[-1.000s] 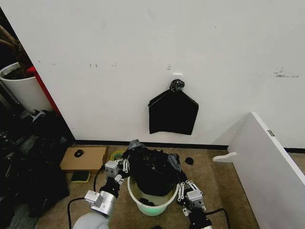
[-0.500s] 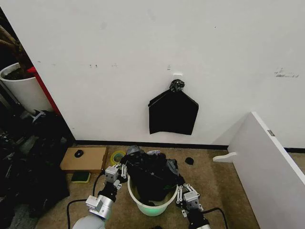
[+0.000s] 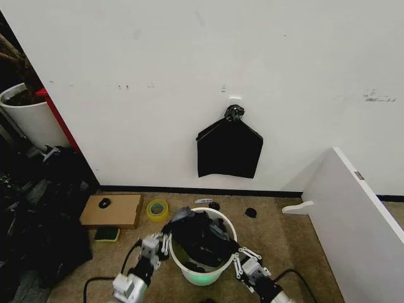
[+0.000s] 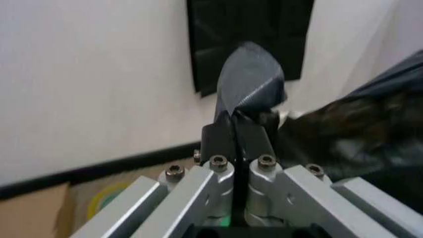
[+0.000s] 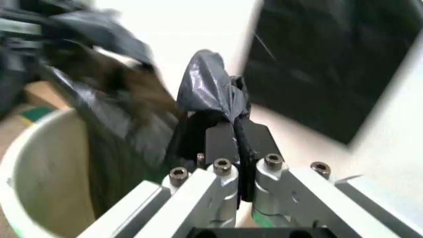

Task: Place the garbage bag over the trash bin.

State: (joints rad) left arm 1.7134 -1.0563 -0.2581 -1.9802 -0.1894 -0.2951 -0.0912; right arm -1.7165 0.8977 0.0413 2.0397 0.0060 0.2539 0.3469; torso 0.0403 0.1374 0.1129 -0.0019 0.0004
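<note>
- Down on the tan carpet by the wall, I see the trash bin (image 3: 201, 275), a round white bucket with a greenish tint at its base.
- I see the garbage bag (image 3: 197, 235) sitting in the bin's mouth: thin, glossy black plastic, crinkled, mostly bunched inside, with its upper folds rising above the rim.
- My left end effector (image 3: 165, 243) is at the bin's left rim, clenched on a gathered fold of the bag (image 4: 250, 84); the wrist view shows that fold sticking up grey and shiny between the closed fingers (image 4: 220, 141).
- My right end effector (image 3: 236, 259) is at the right rim, likewise pinching a twisted tuft of the bag (image 5: 210, 87), with the white bin wall (image 5: 29, 163) just beside it.
- A yellow tape roll (image 3: 157, 209) lies near the bin, well apart from both end effectors.
</note>
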